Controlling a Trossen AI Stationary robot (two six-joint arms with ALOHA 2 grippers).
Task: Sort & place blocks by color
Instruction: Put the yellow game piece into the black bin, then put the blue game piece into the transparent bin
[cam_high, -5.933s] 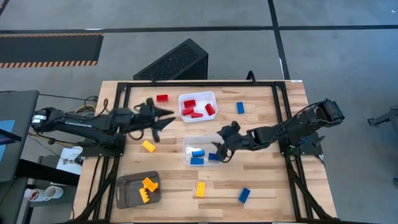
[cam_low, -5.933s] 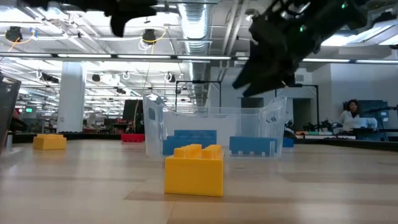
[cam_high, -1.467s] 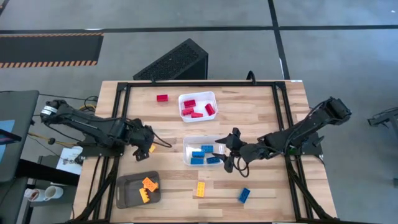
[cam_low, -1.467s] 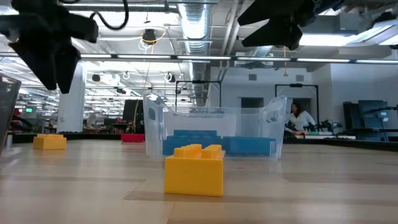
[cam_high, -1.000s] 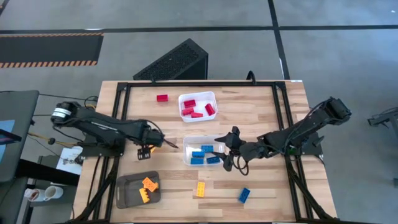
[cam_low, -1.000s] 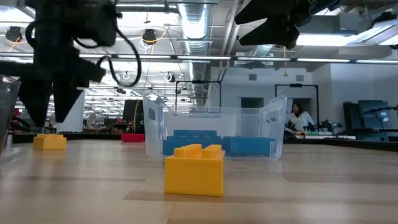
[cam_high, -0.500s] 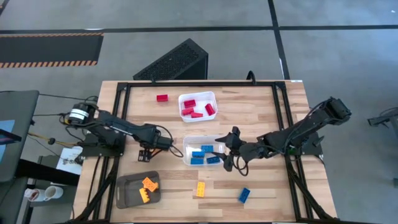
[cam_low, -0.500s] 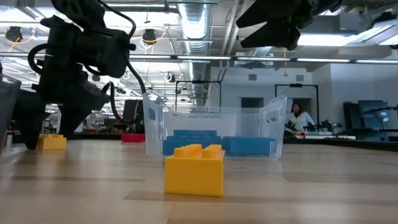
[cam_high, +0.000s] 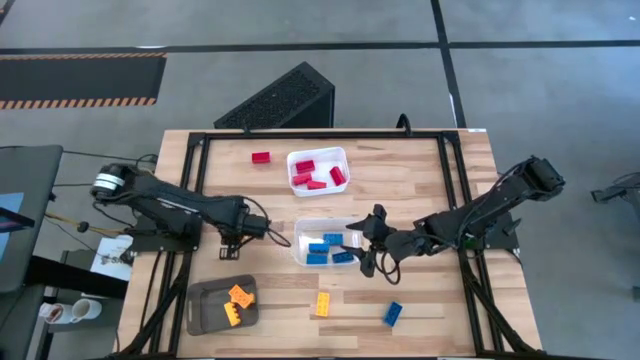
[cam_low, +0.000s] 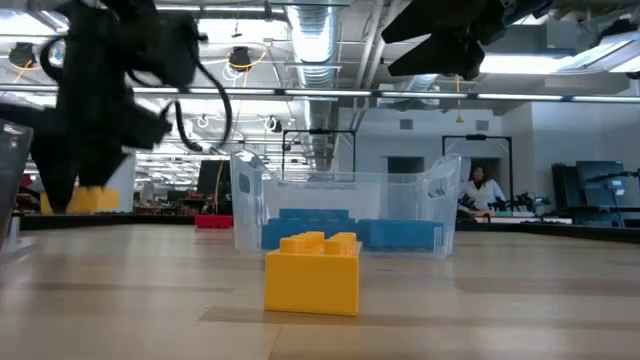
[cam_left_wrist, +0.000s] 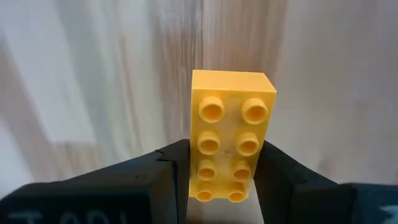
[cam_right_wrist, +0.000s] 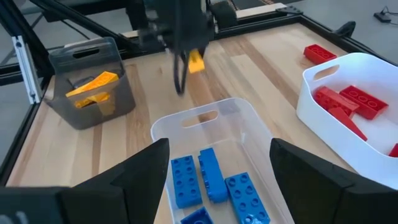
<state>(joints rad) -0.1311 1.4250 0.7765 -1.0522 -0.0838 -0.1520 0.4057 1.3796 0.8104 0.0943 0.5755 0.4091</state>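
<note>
1. Left gripper (cam_left_wrist: 216, 186) has its fingers pinched on a yellow brick (cam_left_wrist: 229, 134), studs facing the wrist cam, lifted a bit off the table (cam_high: 420, 190). From the low cam you can see it hanging above the wood on the left side (cam_low: 92, 199).

2. Right gripper (cam_high: 368, 240) hovers over the edge of the clear tray (cam_high: 300, 228), fingers spread wide, holding nothing. Looks like it's just waiting.

3. Where stuff sits: blue bricks (cam_high: 326, 250) in the clear tray, red bricks (cam_high: 312, 176) in the white tray (cam_high: 318, 153), a couple of yellow ones in the grey tray (cam_high: 200, 295) at the near left.

4. Step in hand, I'd say: carrying that yellow brick to the grey tray. Next move needs a swing over it, then letting go low enough that the brick doesn't bounce out.

5. Not sorted yet: one red brick (cam_high: 260, 157) beside the white tray, one yellow (cam_high: 322, 304) and one blue (cam_high: 392, 314) near the front edge.

6. Hard to make out: from overhead the left arm covers the held brick completely, so you only get it from the other cams. Can't count the yellow pieces in the grey tray either, they overlap. A person (cam_low: 483, 189) stands way off in the room behind.
</note>
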